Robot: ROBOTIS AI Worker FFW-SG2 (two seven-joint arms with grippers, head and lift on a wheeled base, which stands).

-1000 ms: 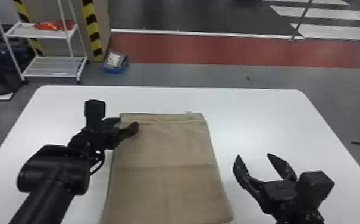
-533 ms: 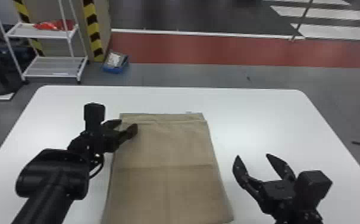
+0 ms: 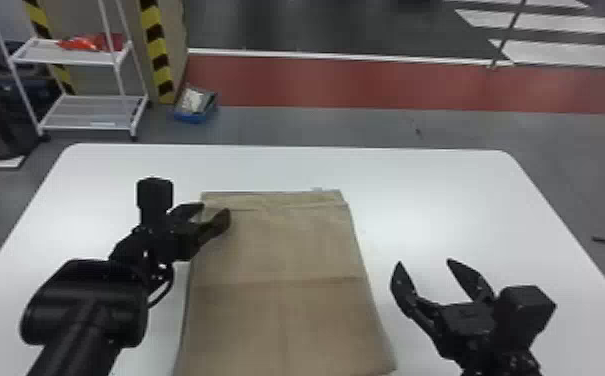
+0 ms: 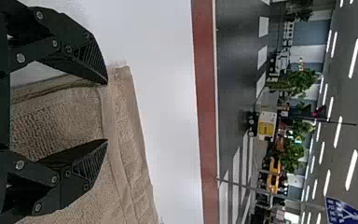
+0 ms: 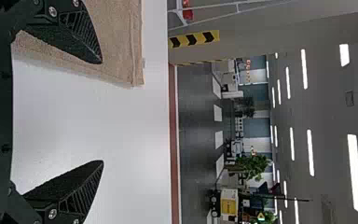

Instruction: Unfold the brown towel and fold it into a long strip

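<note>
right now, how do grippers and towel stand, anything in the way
Brown towel flat on white table. Left gripper open at its far left corner. Right gripper open, right of towel. Possible obstruction: left gripper, over the towel.

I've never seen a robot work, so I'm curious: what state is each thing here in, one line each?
Brown towel: laid flat, creased across, not yet a long strip.
Left pincer: open, at the towel's far left corner.
Right pincer: open, off the towel's right side.
White table: upright, bearing the towel.
White shelf rack: standing, something red on its upper shelf.
</note>
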